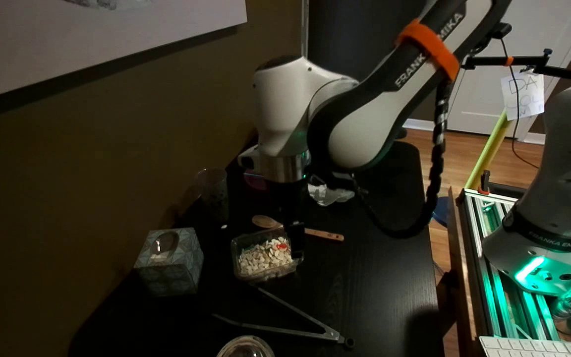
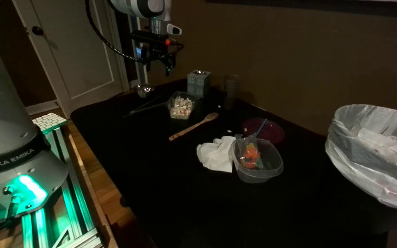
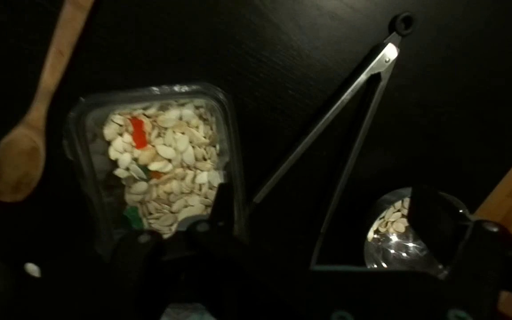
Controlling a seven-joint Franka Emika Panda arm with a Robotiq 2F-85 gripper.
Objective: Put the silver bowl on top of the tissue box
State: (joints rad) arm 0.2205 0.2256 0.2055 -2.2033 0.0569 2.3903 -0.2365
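Lettering (image 2: 7, 159) on the base (image 2: 3, 129) reads "FRANKA EMIKA"; the end effector (image 3: 322, 193) gapes wide.

A room in someone's home, it seems, with a white-and-black robot arm (image 1: 379, 116) set up in it.
Around me are a brown wall (image 1: 92, 173), a white panelled door (image 2: 72, 51) with a round dark knob (image 2: 37, 30), and orange-brown wooden floorboards (image 1: 444, 156); a black wood-grain table (image 1: 379, 277) carries a long wooden spoon (image 3: 37, 113) and a grey-patterned, cube-shaped tissue box (image 1: 169, 267), homely things both, while the silver metal rails (image 1: 498, 302) under the arm look more like a lab's.
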